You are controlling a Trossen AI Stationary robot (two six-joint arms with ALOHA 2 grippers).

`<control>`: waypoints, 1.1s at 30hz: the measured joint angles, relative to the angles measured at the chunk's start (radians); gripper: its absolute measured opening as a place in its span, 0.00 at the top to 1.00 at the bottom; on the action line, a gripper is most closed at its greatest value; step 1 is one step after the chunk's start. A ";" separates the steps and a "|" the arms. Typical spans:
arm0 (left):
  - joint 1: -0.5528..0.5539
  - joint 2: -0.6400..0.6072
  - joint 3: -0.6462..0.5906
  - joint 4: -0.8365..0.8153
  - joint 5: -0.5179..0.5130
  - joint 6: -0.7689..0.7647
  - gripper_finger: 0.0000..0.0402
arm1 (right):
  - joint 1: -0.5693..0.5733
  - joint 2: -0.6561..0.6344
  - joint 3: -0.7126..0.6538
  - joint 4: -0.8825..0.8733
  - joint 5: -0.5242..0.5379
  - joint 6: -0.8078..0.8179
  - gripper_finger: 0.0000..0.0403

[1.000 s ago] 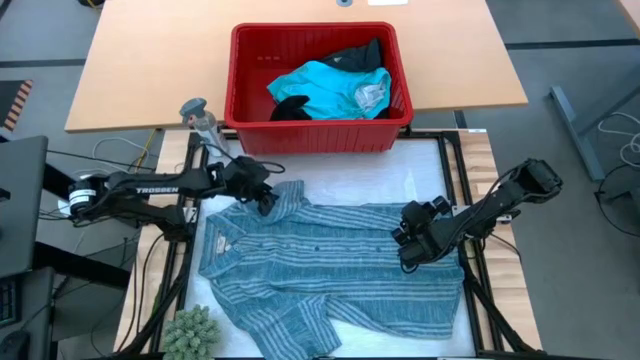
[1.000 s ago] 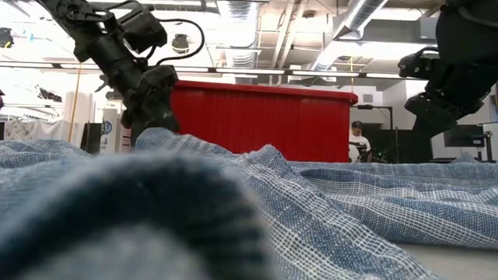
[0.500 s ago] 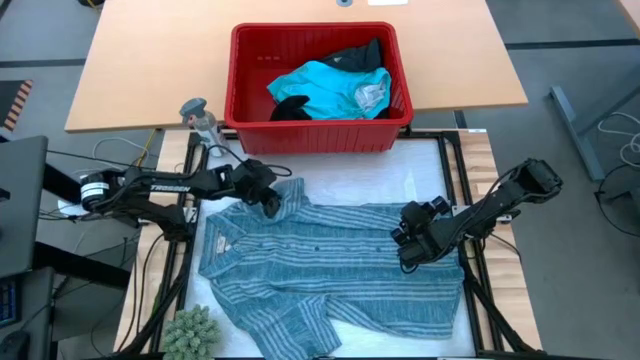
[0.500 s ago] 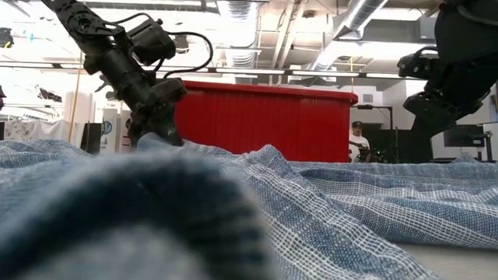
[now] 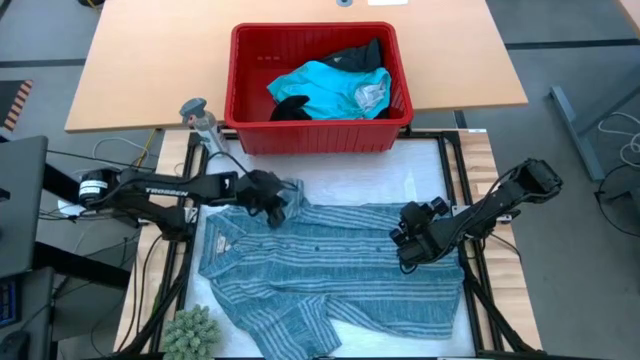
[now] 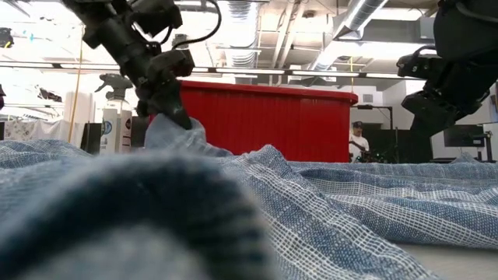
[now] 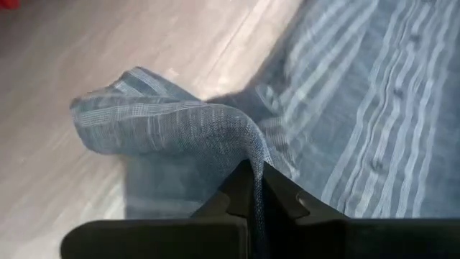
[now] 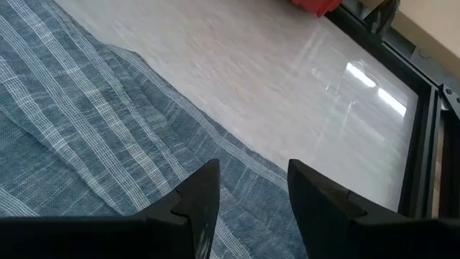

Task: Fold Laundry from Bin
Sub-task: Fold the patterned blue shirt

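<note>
**Left hand has the striped shirt's sleeve pinched; right hand hangs open over the far side**

Worktop (image 5: 420,165): pale mat area in front, wooden surface behind carrying the bin.

Striped shirt (image 5: 330,270): blue-grey, spread flat on the worktop, collar toward the left arm's side, buttons up. Mostly smoothed out; the hem end looks rumpled. No fold made yet, by my read.

Bin (image 5: 312,135): red tub just behind the shirt. Turquoise garment (image 5: 325,88) and black garments (image 5: 358,55) lie in it, untouched.

Left hand (image 5: 272,196): at the sleeve/shoulder corner nearest the bin. Fingers closed tight on a peak of the striped cloth; wrist view shows fabric draping off both sides of the tips, low view shows that corner tented up off the worktop.

Right hand (image 5: 412,243): over the shirt's other side near its edge, fingers parted, nothing between them. Whether the tips touch the cloth, can't tell.

Handling, my judgement: light woven cotton, fully limp, no stiffness to push against. It'll sag and drag whatever isn't lifted, so a one-point pull skews the panel. Not slippery, not fragile. Best holds are seams and corners: sleeve cuff, shoulder seam, hem corners. Pinch a single layer edge, not a bunch. For a clean sleeve-in fold the right hand should pin or grip the opposite side.

Small stuff: grey spray bottle (image 5: 200,117) beside the bin's left corner, green plant (image 5: 190,332) at the front edge. Both clear of the shirt.
</note>
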 joint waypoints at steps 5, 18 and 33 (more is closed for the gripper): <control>-0.115 0.000 0.018 -0.064 -0.114 -0.036 1.00 | 0.000 0.000 0.000 0.002 0.000 0.000 0.54; -0.439 0.002 0.018 -0.077 -0.252 -0.067 1.00 | 0.000 0.002 -0.025 0.164 0.000 -0.037 0.54; -0.486 0.002 -0.052 -0.089 -0.379 -0.039 0.91 | -0.059 0.002 -0.128 0.358 0.001 -0.063 0.54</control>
